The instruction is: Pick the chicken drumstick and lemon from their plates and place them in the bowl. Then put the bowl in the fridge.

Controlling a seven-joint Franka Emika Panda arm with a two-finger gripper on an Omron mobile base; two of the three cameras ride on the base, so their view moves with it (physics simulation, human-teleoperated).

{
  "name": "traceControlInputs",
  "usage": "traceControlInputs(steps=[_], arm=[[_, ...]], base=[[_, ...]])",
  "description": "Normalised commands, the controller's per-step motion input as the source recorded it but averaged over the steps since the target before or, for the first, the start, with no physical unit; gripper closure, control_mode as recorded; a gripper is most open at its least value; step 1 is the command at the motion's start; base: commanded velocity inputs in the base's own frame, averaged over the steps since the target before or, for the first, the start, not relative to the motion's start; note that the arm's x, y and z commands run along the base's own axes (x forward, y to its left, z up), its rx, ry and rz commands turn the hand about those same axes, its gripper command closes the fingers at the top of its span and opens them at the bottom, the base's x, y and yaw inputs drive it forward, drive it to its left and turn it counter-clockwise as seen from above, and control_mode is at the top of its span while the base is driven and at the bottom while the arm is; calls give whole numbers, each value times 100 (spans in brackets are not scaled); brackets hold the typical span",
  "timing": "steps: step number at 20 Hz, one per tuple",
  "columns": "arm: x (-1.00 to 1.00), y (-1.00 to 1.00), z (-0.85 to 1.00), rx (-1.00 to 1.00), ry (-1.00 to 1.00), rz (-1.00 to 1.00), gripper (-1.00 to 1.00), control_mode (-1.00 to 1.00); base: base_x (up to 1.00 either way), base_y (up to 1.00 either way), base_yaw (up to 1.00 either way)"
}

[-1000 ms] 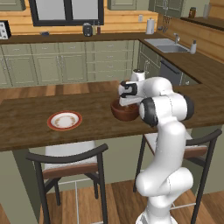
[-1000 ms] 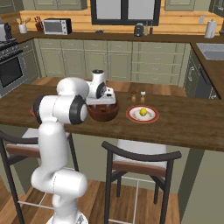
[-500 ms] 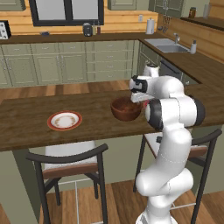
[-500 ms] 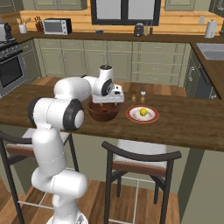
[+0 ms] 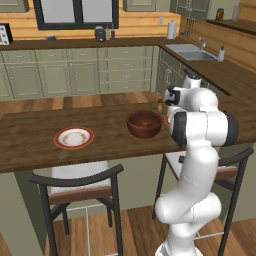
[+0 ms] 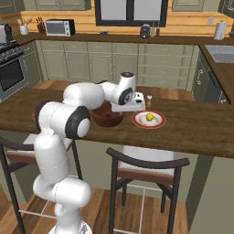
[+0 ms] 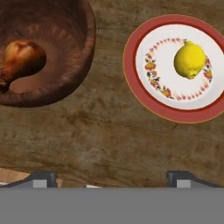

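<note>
Two plates on the wood counter [image 7: 109,135]. Left to right: empty plate [image 5: 74,137], bowl [image 7: 57,94] holding chicken drumstick [image 7: 19,59], second plate [image 7: 144,94] with lemon [image 7: 189,60] on it. Gripper [image 7: 111,178] spread wide, empty, above bare counter between bowl and lemon plate.

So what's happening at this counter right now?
The robot is partway through loading the bowl. The chicken drumstick already lies inside it, while the lemon sits on its red-rimmed plate beside the bowl. The gripper hangs open and empty above the wooden counter between them. The other plate is bare.
</note>
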Motion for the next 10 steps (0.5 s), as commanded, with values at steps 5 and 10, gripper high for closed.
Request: traceControlInputs(steps=[5,10], arm=[[2,-66,0,0,0,0,-100,-100],[12,-50,0,0,0,0,-100,-100]], base=[[0,0,0],[0,0,0]])
